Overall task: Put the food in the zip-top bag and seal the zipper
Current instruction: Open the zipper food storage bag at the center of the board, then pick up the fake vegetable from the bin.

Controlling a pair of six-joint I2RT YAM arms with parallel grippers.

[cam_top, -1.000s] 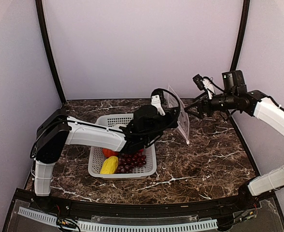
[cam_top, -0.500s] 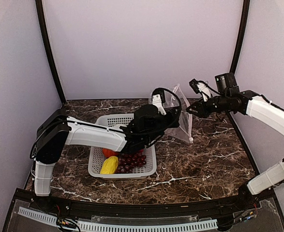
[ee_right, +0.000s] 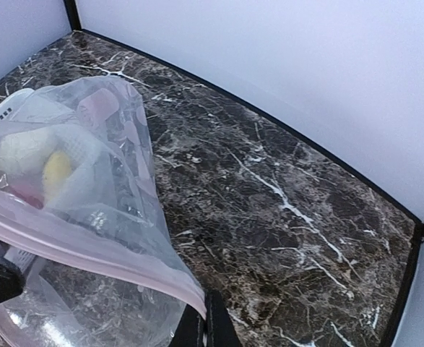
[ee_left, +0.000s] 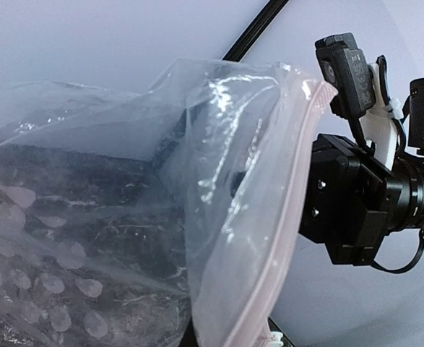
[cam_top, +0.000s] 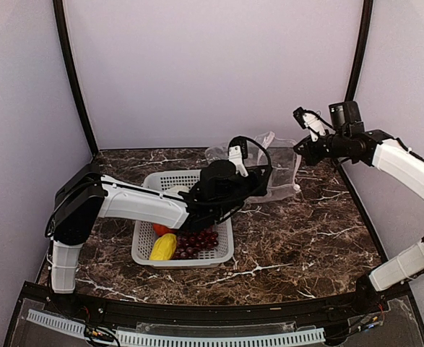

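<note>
I see the zip-top bag [cam_top: 278, 172] stretched above the table [cam_top: 305, 238] at one o'clock. The right jaws are pinched on its zipper [ee_right: 89, 249] corner, and the left jaws are clamped on the bag's opposite side.

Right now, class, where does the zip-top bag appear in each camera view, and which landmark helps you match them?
Top external: zip-top bag at the back of the table, right of centre.
Left wrist: fills the left and middle.
Right wrist: lower left.
Shared landmark: the right gripper, shut on the bag's pink zipper.
</note>
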